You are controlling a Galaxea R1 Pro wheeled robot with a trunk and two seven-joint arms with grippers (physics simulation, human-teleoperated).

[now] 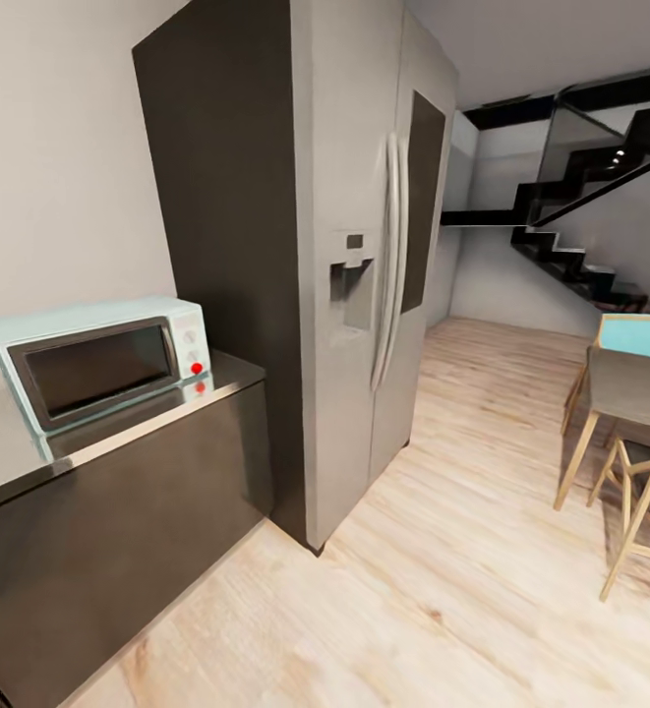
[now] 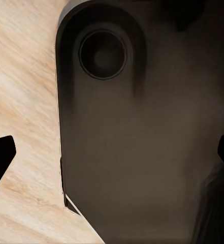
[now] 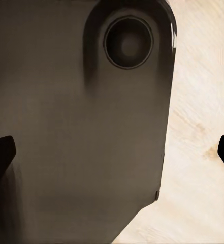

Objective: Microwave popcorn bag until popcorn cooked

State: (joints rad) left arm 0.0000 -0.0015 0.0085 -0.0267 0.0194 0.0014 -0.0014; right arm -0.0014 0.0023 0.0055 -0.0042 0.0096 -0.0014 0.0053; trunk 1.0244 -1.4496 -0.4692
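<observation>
Left side of head view: steel-grey tabletop (image 1: 118,433) over dark cabinet fronts, plain pale wall behind. Microwave (image 1: 98,359) sits on the tabletop against the wall, near the tabletop's right end. Its long axis runs along the wall; dark glass door faces out into the room, shut; white knobs and a red button at its right end. Its reflection shows on the steel.

Next right: tall steel fridge (image 1: 364,265) with dark side panel, just beside the tabletop's end. Light wood floor (image 1: 443,590) runs past it. Far right: wooden table (image 1: 634,388), chair with blue back (image 1: 636,334), black staircase (image 1: 580,226) behind.

Left pincer (image 2: 112,152): fingertips at frame edges, spread wide, holding nothing, over dark robot body and floor. Right pincer (image 3: 112,150): same, wide apart, empty.
</observation>
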